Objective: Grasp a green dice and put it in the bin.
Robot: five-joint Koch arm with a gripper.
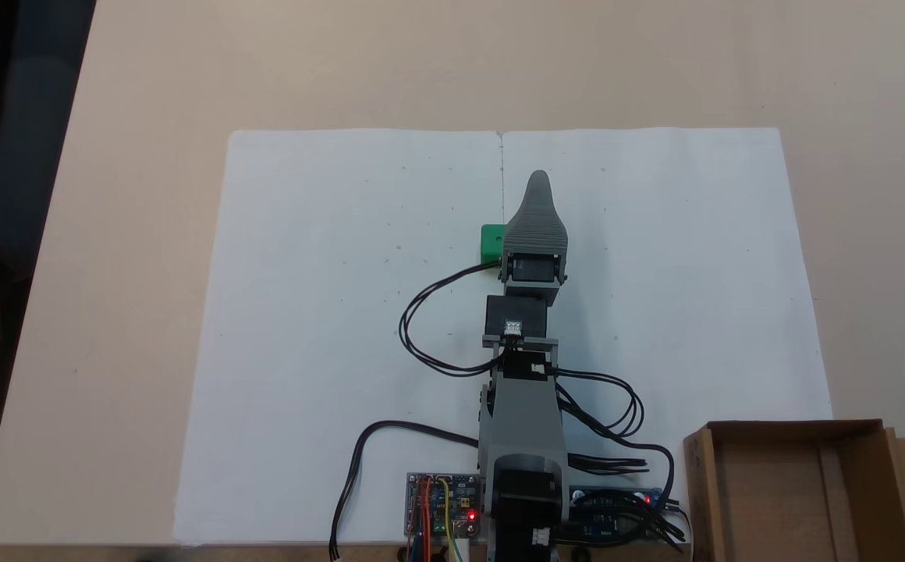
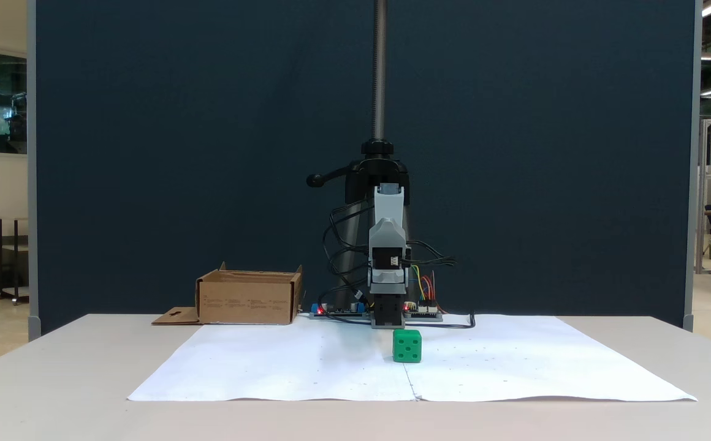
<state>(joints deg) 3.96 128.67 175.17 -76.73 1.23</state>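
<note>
Starting at the left of the top-down fixed view, you have a wide strip of bare, matte beige counter (image 1: 125, 234), then the left edge of the white paper sheets (image 1: 328, 328) taped along a centre seam. That left sheet is smooth and flat, crossed only by black cables (image 1: 421, 328) near the arm.

On the seam sits the green dice (image 1: 491, 242), a small glossy cube with rounded edges; it lies right beside the arm's wrist, partly tucked under it from this angle. In the front fixed view the dice (image 2: 407, 346) stands on the paper in front of the arm, apart from it, with dented pips on its facing side.

The grey plastic arm (image 1: 523, 406) reaches straight up the middle of the top-down fixed view, ending in the ribbed, tapered end effector (image 1: 538, 181). Its jaws lie one over the other from above and are hidden from the front, so you cannot tell whether it is wide or narrow; it holds nothing that you can see.

Right of the arm the second sheet is open and flat out to its edge. At the lower right corner of the top-down fixed view stands the bin (image 1: 858, 437), a brown corrugated cardboard box with low walls and a slotted flap, well apart from the dice. The front fixed view puts the bin (image 2: 248, 298) at the left, by the circuit boards (image 2: 337, 311).
</note>
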